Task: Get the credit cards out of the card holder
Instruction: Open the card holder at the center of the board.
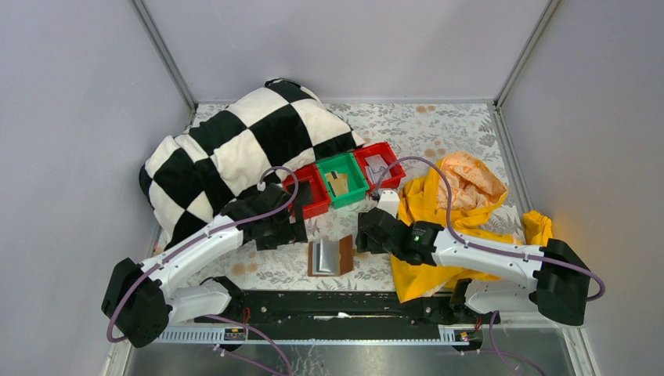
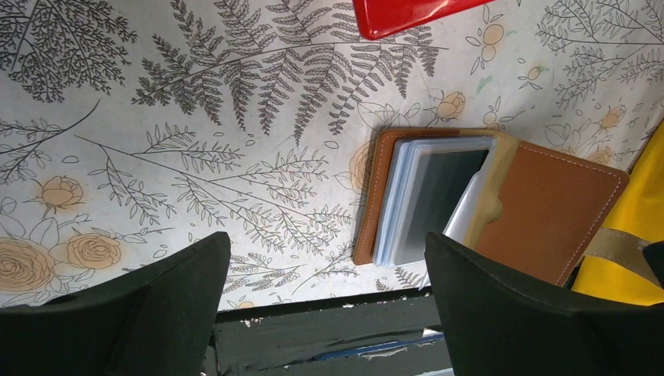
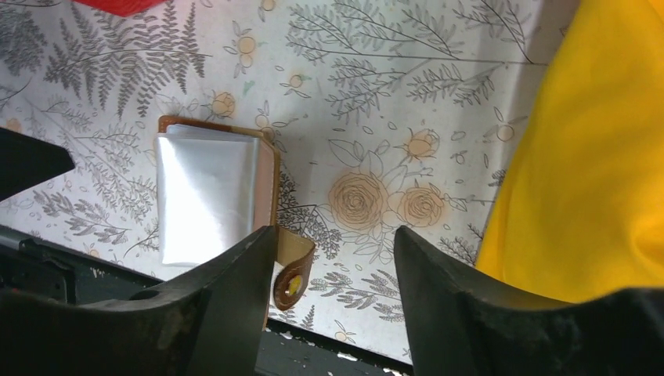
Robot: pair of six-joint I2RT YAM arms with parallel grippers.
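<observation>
The brown card holder (image 1: pixel 330 257) lies open on the floral table near the front edge, its clear sleeves (image 3: pixel 205 192) facing up. Through the sleeves a grey card (image 2: pixel 446 196) shows in the left wrist view. Tan credit cards (image 1: pixel 338 184) lie in the green bin (image 1: pixel 350 160), and a grey card (image 1: pixel 377 165) lies in the right red bin. My left gripper (image 1: pixel 286 229) (image 2: pixel 326 243) hangs open just left of the holder. To the holder's right, my right gripper (image 1: pixel 366 233) (image 3: pixel 335 235) is open and empty, the holder's snap strap (image 3: pixel 294 270) beside its left finger.
Two red bins (image 1: pixel 314 193) (image 1: pixel 389 153) flank the green one behind the holder. A black-and-white checked cushion (image 1: pixel 235 149) fills the back left. Yellow cloth (image 1: pixel 434 205) (image 3: pixel 595 157) lies right of the holder, under the right arm. A black rail (image 1: pixel 337 301) runs along the near edge.
</observation>
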